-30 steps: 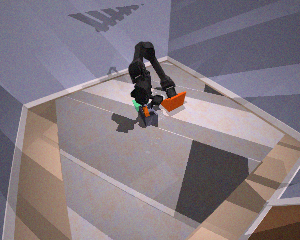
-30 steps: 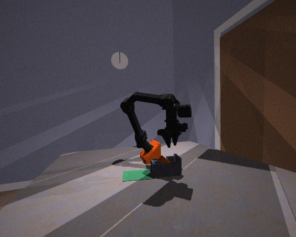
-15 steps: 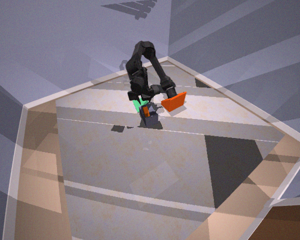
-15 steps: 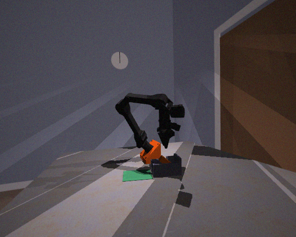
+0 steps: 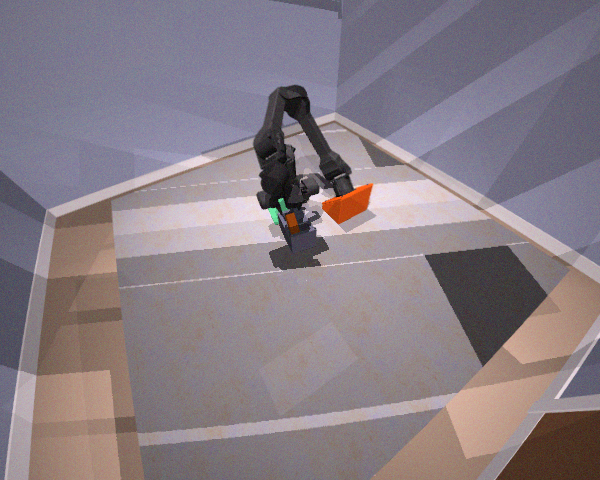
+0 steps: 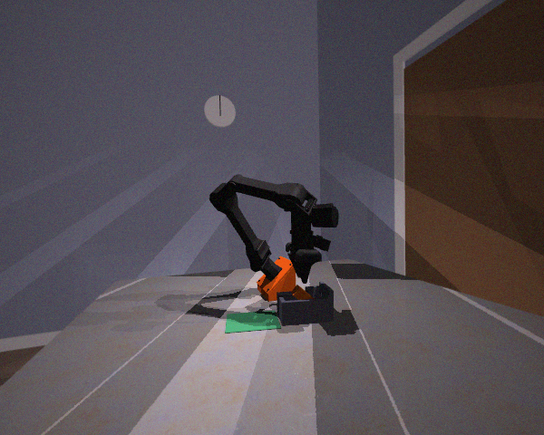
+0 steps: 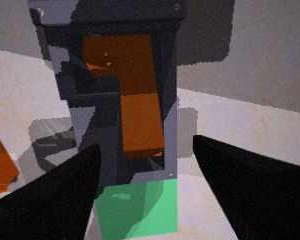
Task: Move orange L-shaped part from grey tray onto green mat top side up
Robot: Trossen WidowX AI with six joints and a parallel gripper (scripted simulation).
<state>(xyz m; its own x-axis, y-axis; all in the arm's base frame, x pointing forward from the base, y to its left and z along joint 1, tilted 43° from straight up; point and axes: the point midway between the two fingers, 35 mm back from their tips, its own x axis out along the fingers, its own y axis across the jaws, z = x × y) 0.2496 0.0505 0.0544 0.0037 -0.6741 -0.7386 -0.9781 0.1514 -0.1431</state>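
the gripper [image 7: 145, 165] hangs above the grey tray [image 7: 170, 100], its two dark fingers spread moderately wide with nothing between them. the orange l-shaped part [image 7: 135, 90] lies in the tray's pocket; its straight end, nearest the green mat [image 7: 140, 210], is tipped up above the pocket rim, while the l-shaped end sits low at the far side. in the wrist view the raised end shows between the fingers but apart from both. the mat lies flat just beside the tray [image 6: 305, 306], as the exterior view shows [image 6: 251, 322]. the arm's orange base block [image 5: 348, 203] stands behind the tray.
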